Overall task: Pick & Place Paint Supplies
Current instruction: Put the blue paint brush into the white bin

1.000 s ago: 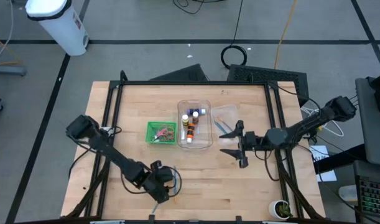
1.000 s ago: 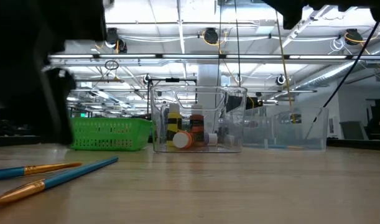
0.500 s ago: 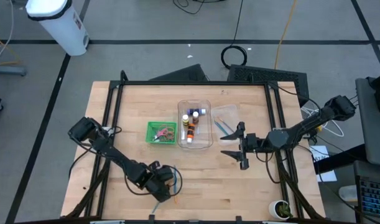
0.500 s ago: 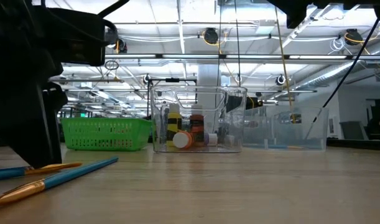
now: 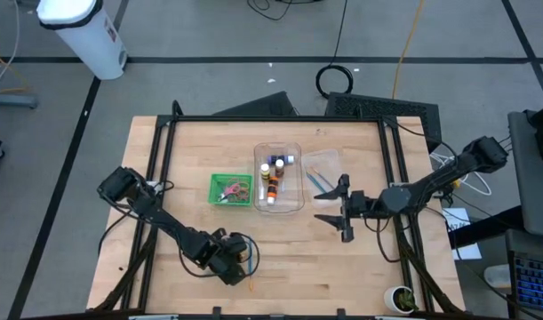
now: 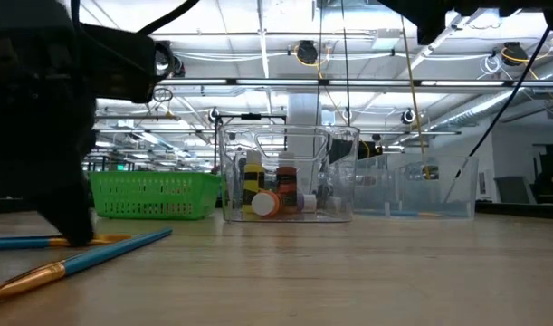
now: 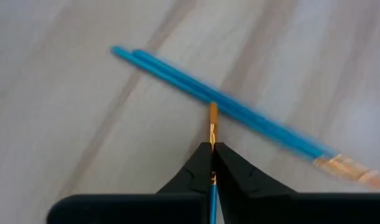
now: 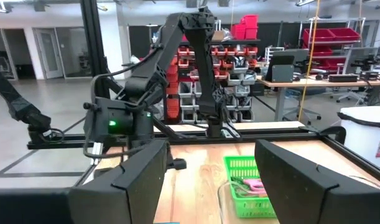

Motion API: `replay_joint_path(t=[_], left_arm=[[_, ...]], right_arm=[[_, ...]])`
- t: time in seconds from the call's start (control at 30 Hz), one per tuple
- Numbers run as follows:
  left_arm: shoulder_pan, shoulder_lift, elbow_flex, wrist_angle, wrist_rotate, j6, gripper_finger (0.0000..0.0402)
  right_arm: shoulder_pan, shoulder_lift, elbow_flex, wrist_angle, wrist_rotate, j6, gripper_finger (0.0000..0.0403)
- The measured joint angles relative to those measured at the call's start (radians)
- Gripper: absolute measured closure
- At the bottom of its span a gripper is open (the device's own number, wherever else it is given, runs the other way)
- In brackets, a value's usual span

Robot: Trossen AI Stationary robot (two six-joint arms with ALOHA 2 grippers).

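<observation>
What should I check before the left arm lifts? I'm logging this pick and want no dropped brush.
1. Left gripper shut on a blue brush: ok.
2. Second blue brush free of the fingers: ok; it lies crosswise just ahead.
3. Grip at the brush's middle: no, it's near the bristle end.
4. Right gripper out of the way: ok, open near the clear bin.
5. Green basket path unblocked: ok.

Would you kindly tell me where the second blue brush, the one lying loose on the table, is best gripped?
Probably at mid-handle, from straight above, fingers straddling its width. The loose blue brush lies flat on the table, thin and long; its blue handle end looks narrower. The left tool is already shut on the other brush.
</observation>
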Motion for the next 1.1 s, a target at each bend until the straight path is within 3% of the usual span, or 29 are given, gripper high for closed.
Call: replay_joint_path(t=[0.33,0.6,0.77,0.87,1.0,1.1], left_arm=[[-0.001,-0.086,-0.007,-0.023,-0.028,0.142,0.04],[-0.025,-0.286,-0.004,-0.069,-0.304,0.211,0.04],[-0.032,-0.329,-0.002,0.105,-0.452,0.423,0.0401],[-0.029,-0.331,-0.002,0.306,-0.517,0.626,0.0401],[-0.003,-0.316,-0.001,0.546,-0.563,0.872,0.0401],[0.032,-0.297,-0.001,0.667,-0.571,0.998,0.0401]], right_arm=[[0.001,0.014,0.0,0.007,0.02,0.008,0.0165],[0.001,0.014,0.0,0.008,0.019,0.011,0.0165],[0.001,0.014,0.0,0.008,0.019,0.026,0.0165],[0.001,0.014,0.0,0.012,0.019,0.028,0.0165],[0.001,0.042,0.0,0.061,0.012,0.115,0.0165],[-0.004,0.096,0.0,0.108,-0.061,0.16,0.0165]])
